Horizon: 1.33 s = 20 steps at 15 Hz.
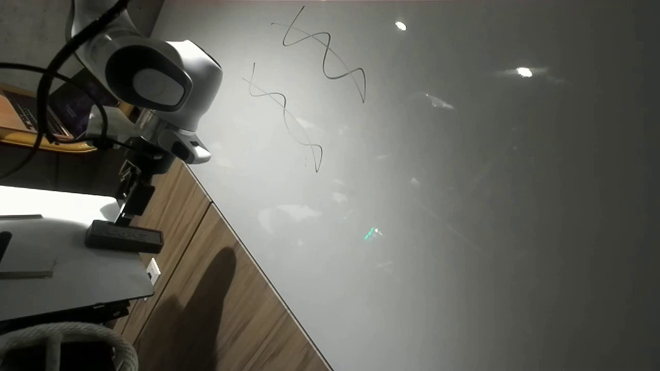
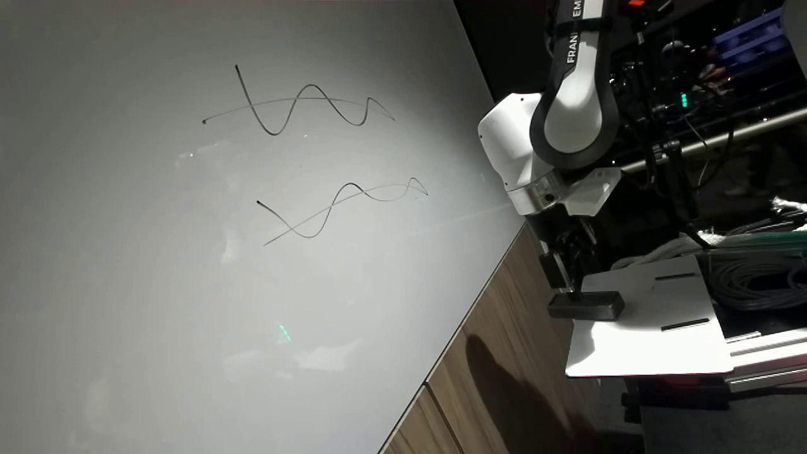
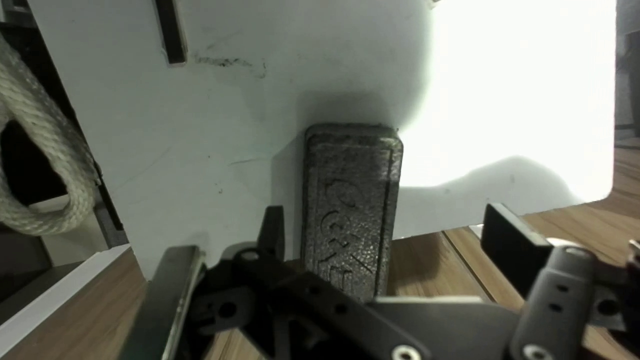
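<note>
Across wht shelf [image 3: 200, 125] edge, dk block [image 3: 350, 200]; gripper [image 3: 392, 239] spread; scribbled bd [image 1: 454, 185], wood panels [image 1: 258, 319] nr

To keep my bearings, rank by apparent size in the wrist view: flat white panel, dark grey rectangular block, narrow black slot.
1. Flat white panel
2. Dark grey rectangular block
3. Narrow black slot

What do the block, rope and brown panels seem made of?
Block: perhaps moulded plastic or foam, faint sheen; pebbled texture, relief lettering. Rope: braided fibre, matte, cotton or synthetic unclear; woven strands visible. Panels: wood or laminate, smooth-looking; streaked grain.
</note>
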{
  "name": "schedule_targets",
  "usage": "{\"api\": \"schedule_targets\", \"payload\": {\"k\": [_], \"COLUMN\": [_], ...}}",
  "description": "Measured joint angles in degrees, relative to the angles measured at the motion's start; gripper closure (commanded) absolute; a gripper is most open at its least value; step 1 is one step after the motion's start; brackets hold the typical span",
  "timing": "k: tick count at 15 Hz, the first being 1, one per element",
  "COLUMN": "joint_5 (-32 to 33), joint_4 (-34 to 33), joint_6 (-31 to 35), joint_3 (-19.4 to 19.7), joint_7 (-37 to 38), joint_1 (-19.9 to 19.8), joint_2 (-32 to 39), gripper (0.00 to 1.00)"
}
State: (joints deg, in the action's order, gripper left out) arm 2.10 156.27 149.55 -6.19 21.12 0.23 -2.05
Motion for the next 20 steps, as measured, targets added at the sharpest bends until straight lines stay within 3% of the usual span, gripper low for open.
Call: {"api": "schedule_targets", "payload": {"k": [10,20], "joint_5": [1.0,1.0], "joint_4": [-1.5,-4.7], "joint_6": [1.1,1.3], "joint_3": [2.8,3.2], "joint_7": [-3.1,-5.5], "joint_1": [0.0,0.3], "joint_2": [3.5,8.8], "gripper": [0.0,0.0]}}
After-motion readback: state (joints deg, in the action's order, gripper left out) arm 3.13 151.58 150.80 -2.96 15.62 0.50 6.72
